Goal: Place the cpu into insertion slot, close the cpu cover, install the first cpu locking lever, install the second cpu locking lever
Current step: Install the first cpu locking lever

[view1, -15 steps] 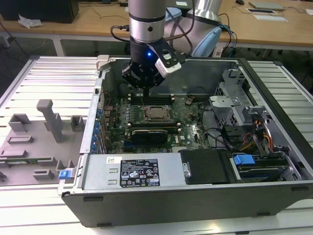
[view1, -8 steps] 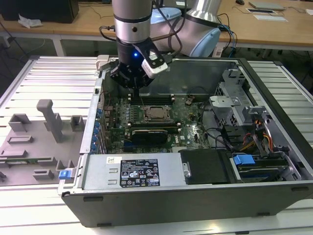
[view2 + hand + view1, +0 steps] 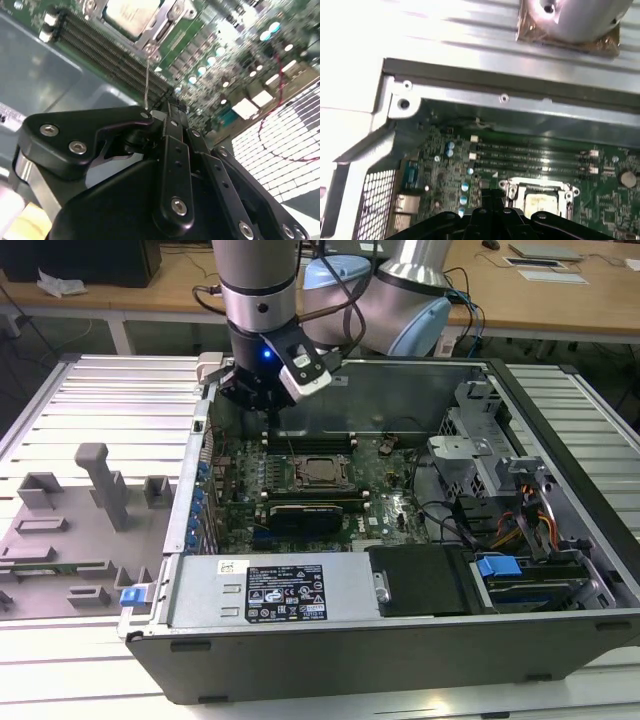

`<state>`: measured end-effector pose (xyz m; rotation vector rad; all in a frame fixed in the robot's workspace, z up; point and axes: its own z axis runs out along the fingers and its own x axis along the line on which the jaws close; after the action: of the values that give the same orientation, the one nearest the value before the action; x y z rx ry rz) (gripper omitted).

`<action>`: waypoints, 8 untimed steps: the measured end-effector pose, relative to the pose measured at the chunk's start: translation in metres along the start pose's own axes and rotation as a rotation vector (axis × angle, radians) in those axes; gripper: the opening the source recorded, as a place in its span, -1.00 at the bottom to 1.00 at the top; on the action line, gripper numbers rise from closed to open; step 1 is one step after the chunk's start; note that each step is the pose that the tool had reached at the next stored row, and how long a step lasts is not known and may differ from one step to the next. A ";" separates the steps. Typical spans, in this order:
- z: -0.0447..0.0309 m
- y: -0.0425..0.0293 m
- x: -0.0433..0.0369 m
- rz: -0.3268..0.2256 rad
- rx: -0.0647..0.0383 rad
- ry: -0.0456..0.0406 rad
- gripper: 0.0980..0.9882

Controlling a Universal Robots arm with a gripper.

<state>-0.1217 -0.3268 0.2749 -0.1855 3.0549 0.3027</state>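
Note:
The cpu (image 3: 318, 470) lies flat in the insertion slot (image 3: 300, 484) on the green board, its pale face also plain in both wrist views (image 3: 131, 12) (image 3: 539, 202). The silver cpu cover (image 3: 166, 25) (image 3: 512, 187) lies down around it as a frame. A thin wire locking lever (image 3: 147, 75) rises from a socket corner toward my gripper (image 3: 170, 105). The gripper (image 3: 268, 412) hangs above the board's rear, toward the exterior view's left of the socket, with its fingers together (image 3: 492, 189). I cannot tell whether they touch the lever's end.
Long memory slots (image 3: 535, 152) run between the socket and the case's rear wall (image 3: 520, 95). A grey drive cage (image 3: 480, 455) and cables fill the exterior view's right; the power supply (image 3: 270, 590) sits in front. A grey fixture tray (image 3: 80, 510) lies outside the case.

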 end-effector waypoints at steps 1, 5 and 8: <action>0.0004 0.0000 0.0004 0.000 -0.011 -0.0032 -0.98; 0.0049 -0.0009 0.0009 0.001 -0.030 -0.0076 -0.98; 0.0087 -0.0016 0.0012 0.001 -0.036 -0.0084 -0.98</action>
<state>-0.1222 -0.3268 0.2660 -0.1837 3.0429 0.3584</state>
